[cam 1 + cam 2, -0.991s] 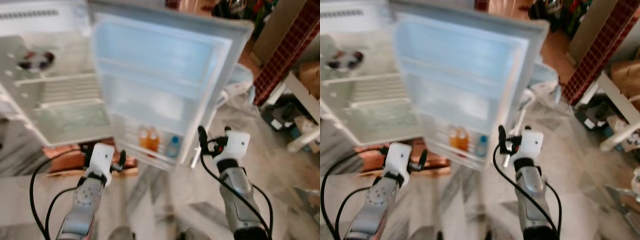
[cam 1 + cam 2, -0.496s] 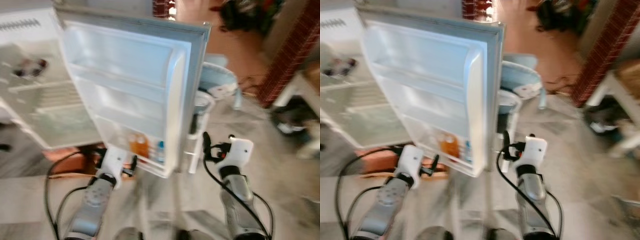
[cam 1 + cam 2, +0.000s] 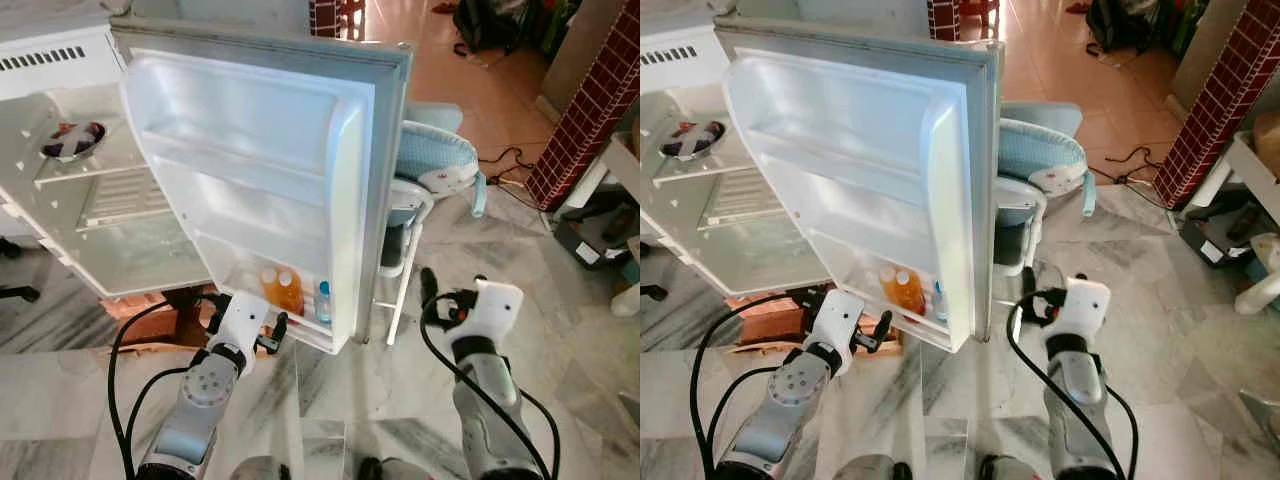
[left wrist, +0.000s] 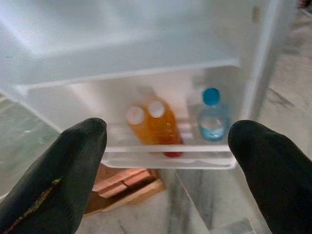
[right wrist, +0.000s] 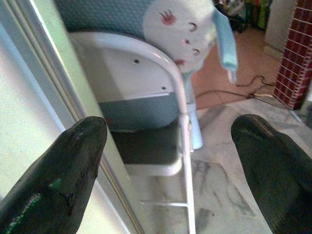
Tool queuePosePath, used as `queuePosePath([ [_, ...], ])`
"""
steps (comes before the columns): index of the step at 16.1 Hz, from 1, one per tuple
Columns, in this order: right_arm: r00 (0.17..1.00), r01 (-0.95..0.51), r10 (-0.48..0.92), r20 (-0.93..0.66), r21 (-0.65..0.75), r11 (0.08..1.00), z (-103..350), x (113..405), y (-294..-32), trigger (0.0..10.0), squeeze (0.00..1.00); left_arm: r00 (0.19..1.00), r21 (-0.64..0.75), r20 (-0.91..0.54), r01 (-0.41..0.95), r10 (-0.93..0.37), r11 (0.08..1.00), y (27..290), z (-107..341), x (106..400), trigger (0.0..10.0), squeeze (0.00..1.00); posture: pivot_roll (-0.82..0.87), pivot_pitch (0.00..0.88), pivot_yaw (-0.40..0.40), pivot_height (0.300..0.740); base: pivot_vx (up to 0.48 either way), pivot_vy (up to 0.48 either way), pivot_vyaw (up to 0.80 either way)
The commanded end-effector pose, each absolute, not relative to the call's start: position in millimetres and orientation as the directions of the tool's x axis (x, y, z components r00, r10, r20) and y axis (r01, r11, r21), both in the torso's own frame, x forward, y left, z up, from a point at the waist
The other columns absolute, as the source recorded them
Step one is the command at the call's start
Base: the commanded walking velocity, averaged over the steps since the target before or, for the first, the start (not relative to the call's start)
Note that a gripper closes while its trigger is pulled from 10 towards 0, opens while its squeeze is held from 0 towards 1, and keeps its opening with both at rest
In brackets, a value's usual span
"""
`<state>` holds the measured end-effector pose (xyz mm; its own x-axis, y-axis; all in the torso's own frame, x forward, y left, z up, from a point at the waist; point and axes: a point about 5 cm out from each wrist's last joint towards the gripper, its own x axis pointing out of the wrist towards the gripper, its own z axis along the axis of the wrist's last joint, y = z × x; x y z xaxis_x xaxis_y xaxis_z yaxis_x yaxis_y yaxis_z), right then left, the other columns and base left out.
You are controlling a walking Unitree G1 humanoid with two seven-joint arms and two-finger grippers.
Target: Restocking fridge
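At the far left we see the fridge (image 3: 90,200) standing open, a small dish (image 3: 68,139) at the left edge of its upper wire shelf and the shelves below bare. Its door (image 3: 250,170) swings out toward us, and the bottom door rack (image 4: 165,158) holds two orange juice bottles (image 4: 153,126) side by side near the middle, with a blue-capped water bottle (image 4: 211,119) at the rack's right end. Our left claw (image 3: 245,322) hovers just in front of that rack, fingers (image 4: 58,170) spread wide and holding nothing. We judge the bottles to be smooth, rigid plastic, moderately heavy if full and possibly slick with condensation; the surest hold is around the body just under the shoulder, lifting straight up to clear the rack's front lip. To the right, past the door's edge, stands a child's high chair (image 3: 425,185) on the marble floor. Our right claw (image 3: 450,300) is raised beside it, also spread and empty.
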<state>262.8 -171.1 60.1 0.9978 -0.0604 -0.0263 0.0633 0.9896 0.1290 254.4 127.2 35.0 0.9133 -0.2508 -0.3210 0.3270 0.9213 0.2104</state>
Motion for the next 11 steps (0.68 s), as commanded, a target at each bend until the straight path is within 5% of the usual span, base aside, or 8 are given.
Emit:
queuePosePath([
  [1,1.0,0.019,-0.018,-0.013,0.122,0.992,62,266,-165,10.0,0.0,0.932,0.23,-0.302,0.277,-0.202,0.933,134,37,256,10.0,0.0,0.11,0.072,0.033,0.74,0.0,0.0,0.0],
  [5,1.0,-0.013,0.013,0.002,0.108,0.994,68,275,-164,10.0,0.0,0.996,0.2,-0.071,0.071,-0.058,0.977,147,63,259,10.0,0.0,0.13,0.072,-0.01,0.74,0.0,0.0,0.0],
  [11,0.999,-0.053,0.053,0.008,0.096,0.994,70,281,-161,10.0,0.0,0.995,0.041,0.036,0.09,-0.092,0.995,139,75,247,10.0,0.0,0.13,0.085,-0.03,0.74,0.0,0.0,0.0],
])
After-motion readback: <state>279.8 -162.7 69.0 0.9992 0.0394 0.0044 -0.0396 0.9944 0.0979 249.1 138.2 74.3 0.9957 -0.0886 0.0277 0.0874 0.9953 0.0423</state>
